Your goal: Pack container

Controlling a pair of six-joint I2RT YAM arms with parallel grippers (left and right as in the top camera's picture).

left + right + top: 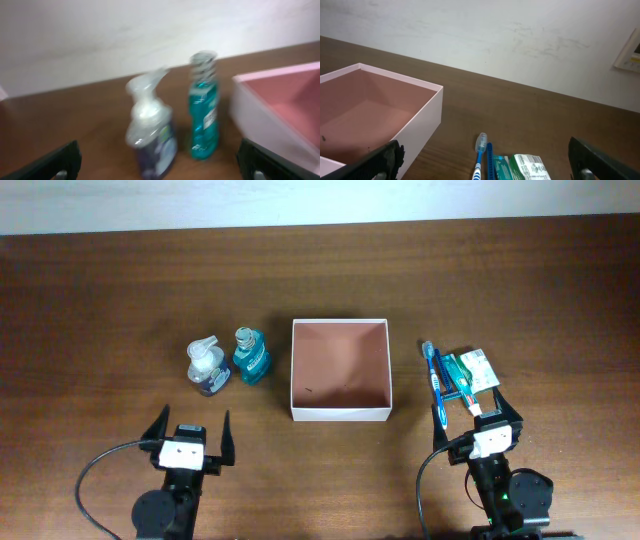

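Note:
The container is a square shallow box with white walls and a reddish-brown inside, at the table's middle; it also shows in the left wrist view and the right wrist view. Left of it stand a clear pump bottle and a teal bottle. Right of it lie a blue toothbrush, a blue comb and green-white packets. My left gripper is open and empty, just before the bottles. My right gripper is open and empty, just before the toothbrush and packets.
The brown wooden table ends at a white wall at the back. Black cables run from both arm bases at the front edge.

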